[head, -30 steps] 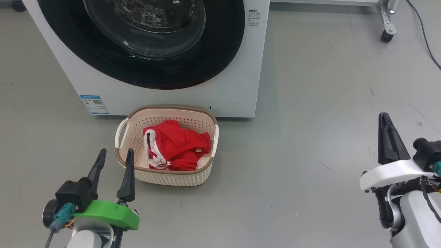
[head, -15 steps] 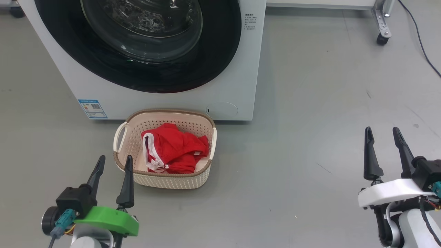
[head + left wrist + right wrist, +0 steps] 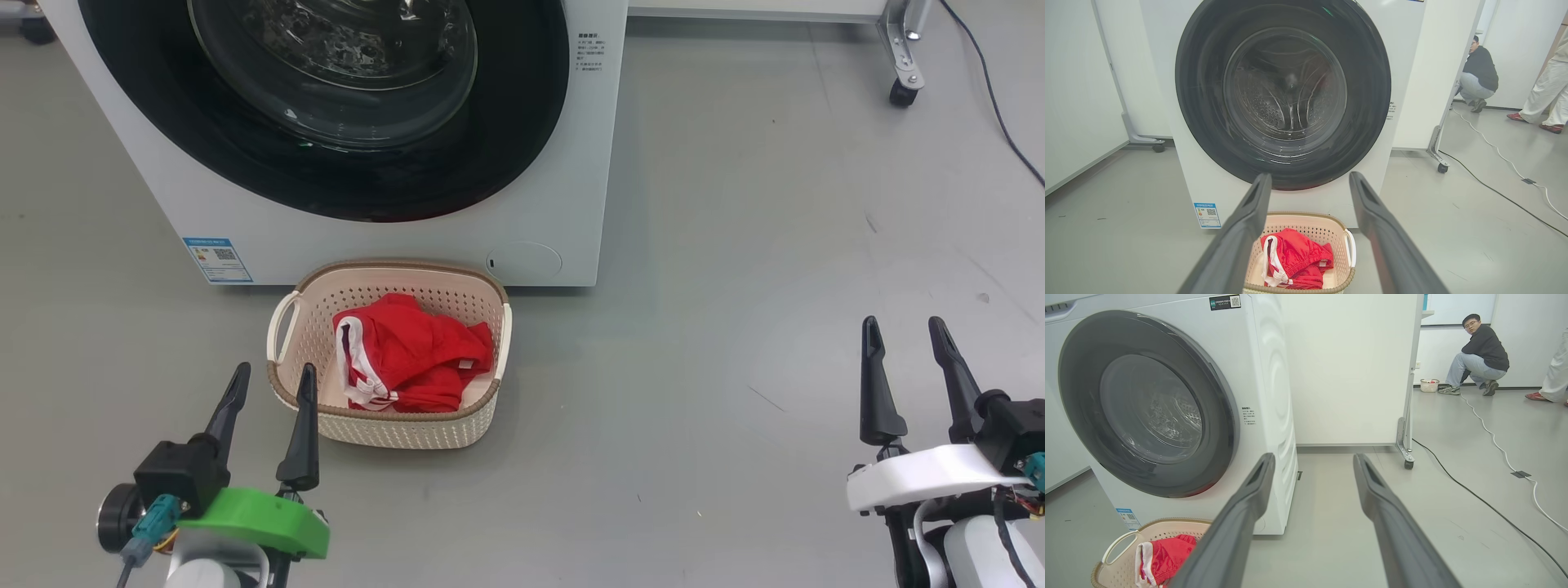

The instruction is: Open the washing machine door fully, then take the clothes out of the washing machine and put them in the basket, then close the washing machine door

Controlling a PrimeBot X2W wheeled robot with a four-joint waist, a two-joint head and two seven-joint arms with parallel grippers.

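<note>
The right gripper (image 3: 902,327) has just released its jaws, now spread and empty like the left gripper (image 3: 275,369). With the clothes (image 3: 412,363) in the basket (image 3: 384,267) and the washing machine door (image 3: 522,122) shut, the task looks finished.

The head view's top edge is cutting off the upper part of the big white front-loading washing machine (image 3: 559,204) and of its round, glossy black-rimmed glass door (image 3: 522,106). Print on the small blue label (image 3: 217,259) at the machine's lower front corner is showing too small to read. Before the machine, the near wall of the cream perforated plastic basket (image 3: 392,429) is hiding the lower folds of the bright red, white-striped clothes (image 3: 408,355).
</note>
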